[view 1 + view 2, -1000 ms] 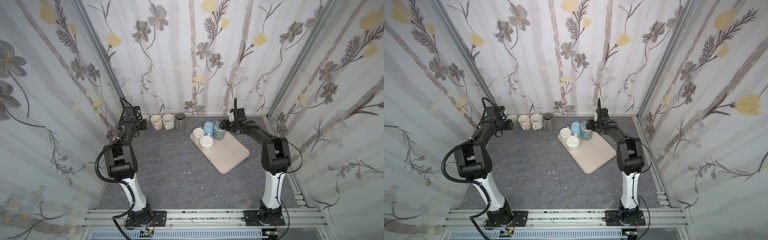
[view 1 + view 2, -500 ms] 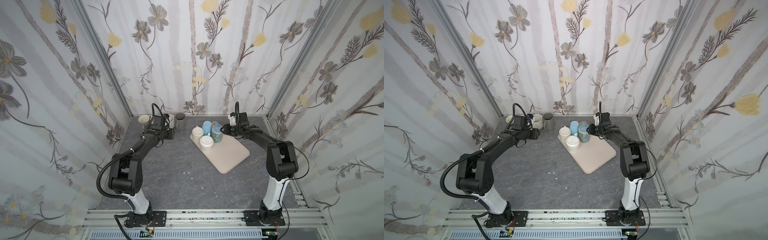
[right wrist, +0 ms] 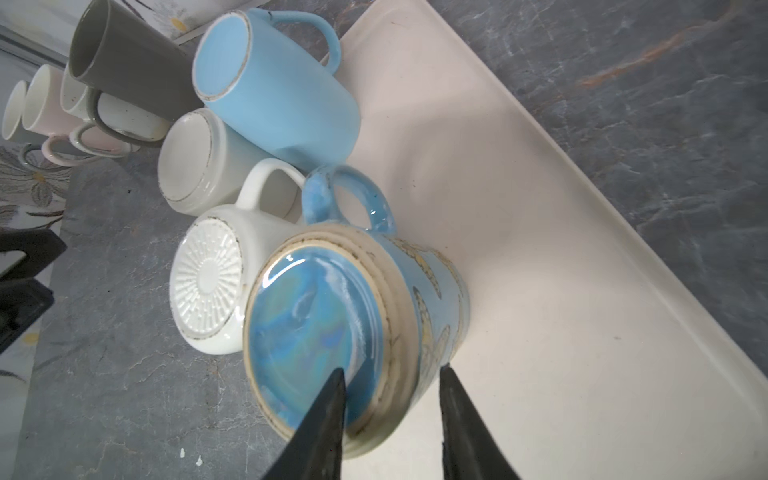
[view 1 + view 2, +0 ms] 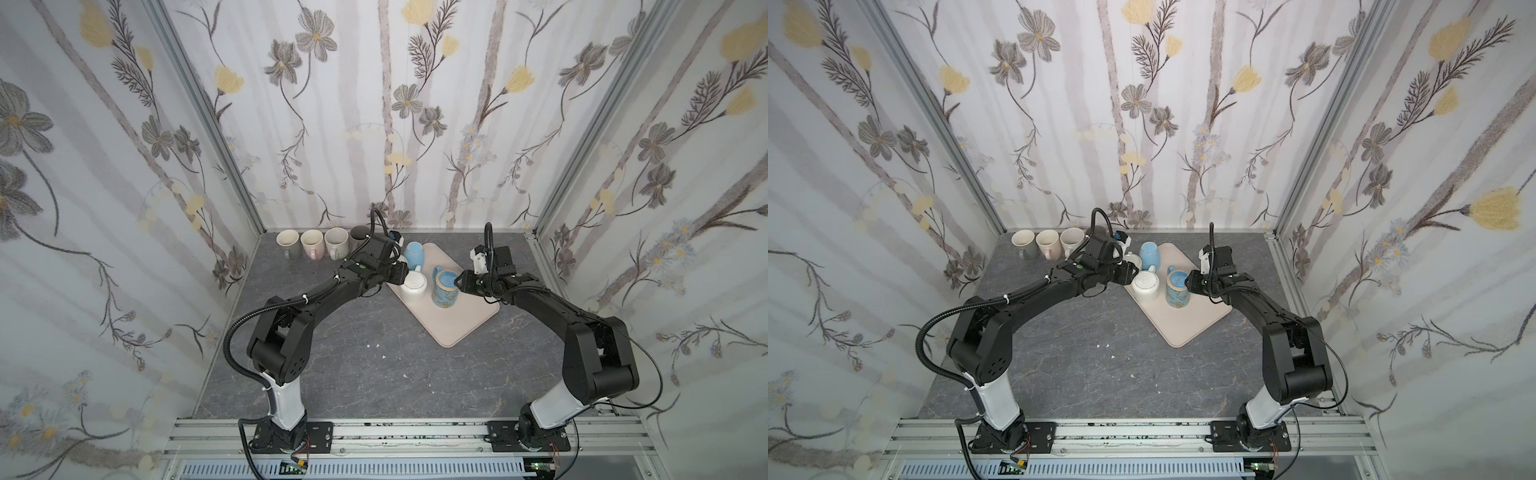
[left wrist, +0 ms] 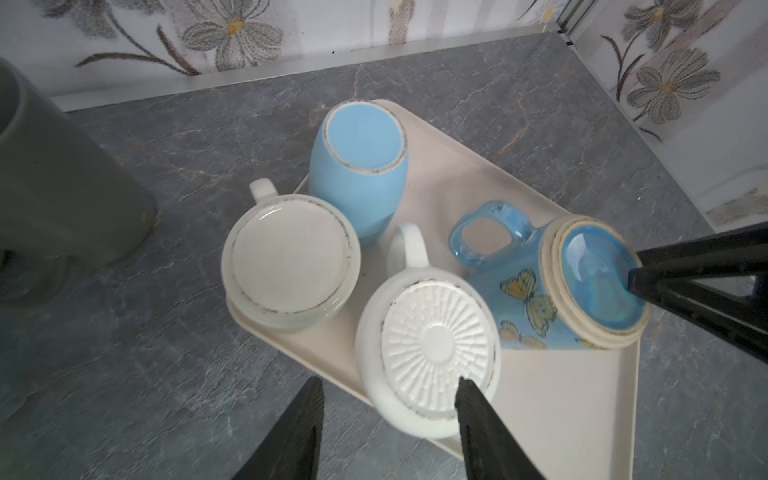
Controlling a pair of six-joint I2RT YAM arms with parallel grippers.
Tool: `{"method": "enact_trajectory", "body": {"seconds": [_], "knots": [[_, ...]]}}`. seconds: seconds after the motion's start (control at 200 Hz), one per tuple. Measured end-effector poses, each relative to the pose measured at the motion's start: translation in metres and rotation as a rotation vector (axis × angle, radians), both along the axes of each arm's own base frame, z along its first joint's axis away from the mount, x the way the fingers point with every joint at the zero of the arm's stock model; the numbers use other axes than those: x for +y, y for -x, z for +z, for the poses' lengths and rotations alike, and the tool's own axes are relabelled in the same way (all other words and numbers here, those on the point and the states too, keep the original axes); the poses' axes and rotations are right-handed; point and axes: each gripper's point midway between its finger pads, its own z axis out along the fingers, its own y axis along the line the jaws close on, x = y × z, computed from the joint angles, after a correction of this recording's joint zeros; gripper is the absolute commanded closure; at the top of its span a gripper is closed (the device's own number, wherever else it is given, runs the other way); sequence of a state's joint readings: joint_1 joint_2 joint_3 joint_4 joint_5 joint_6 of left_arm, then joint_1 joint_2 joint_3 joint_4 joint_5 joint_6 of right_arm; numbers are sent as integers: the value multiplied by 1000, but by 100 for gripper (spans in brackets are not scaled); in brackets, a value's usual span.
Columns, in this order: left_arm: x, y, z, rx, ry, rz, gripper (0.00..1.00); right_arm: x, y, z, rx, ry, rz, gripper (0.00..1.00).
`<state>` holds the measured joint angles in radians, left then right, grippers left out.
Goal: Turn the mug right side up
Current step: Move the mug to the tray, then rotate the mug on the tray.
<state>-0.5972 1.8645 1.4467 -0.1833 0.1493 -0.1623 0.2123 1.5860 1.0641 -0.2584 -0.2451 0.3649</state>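
My blue butterfly mug (image 4: 444,291), upside down at the middle of the cream tray (image 4: 469,322), leaning slightly, glossy base skyward, looped handle toward the tray's far corner.

table (image 4: 353,374): grey marbled top | cream tray (image 4: 465,324): mid-back, angled | upright mugs (image 4: 311,244): row of four, back-left

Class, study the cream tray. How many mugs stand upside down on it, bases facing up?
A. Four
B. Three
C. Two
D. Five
A: the left wrist view shows four upturned bases on the tray: the plain blue mug, the smooth white mug, the ribbed white mug and the butterfly mug.
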Motion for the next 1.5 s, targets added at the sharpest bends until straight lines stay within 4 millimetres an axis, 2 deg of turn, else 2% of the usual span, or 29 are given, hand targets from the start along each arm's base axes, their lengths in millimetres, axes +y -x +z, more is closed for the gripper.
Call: {"method": "enact_trajectory", "body": {"seconds": [0.09, 0.245, 0.41, 0.51, 0.61, 0.715, 0.809, 0.909, 1.084, 1.169, 1.264, 1.384, 1.499], "knots": [[-29, -1, 2, 0, 22, -28, 49, -21, 4, 1, 10, 27, -48, 63], [-70, -9, 3, -2, 51, -61, 49, -43, 10, 3, 27, 79, -92, 60], [-97, -29, -2, 4, 70, -59, 50, -53, 19, 9, 42, 113, -107, 59], [-110, -30, -11, 23, 65, -68, 52, -51, 25, 18, 26, 110, -101, 59], [-122, -14, -25, 63, 48, -95, 55, -40, 39, 19, 19, 97, -77, 58], [-132, 4, -37, 93, 35, -121, 56, -24, 61, 9, 38, 81, -47, 58], [-131, 28, -59, 150, 7, -135, 57, -12, 77, -1, 56, 55, -25, 57], [-128, 46, -66, 175, -5, -139, 57, -10, 85, -13, 74, 20, -37, 58], [-140, 84, -65, 196, 37, -172, 57, -21, 82, -29, 118, -35, -80, 58], [-148, 103, -63, 206, 62, -190, 57, -25, 77, -28, 113, -39, -92, 57], [-151, 116, -62, 217, 79, -189, 57, -27, 73, -22, 95, -29, -102, 51], [-148, 128, -49, 200, 118, -201, 56, -12, 73, -5, 47, -25, -58, 44], [-135, 130, -40, 178, 134, -174, 55, 0, 78, 3, 23, 22, -31, 42]]}}
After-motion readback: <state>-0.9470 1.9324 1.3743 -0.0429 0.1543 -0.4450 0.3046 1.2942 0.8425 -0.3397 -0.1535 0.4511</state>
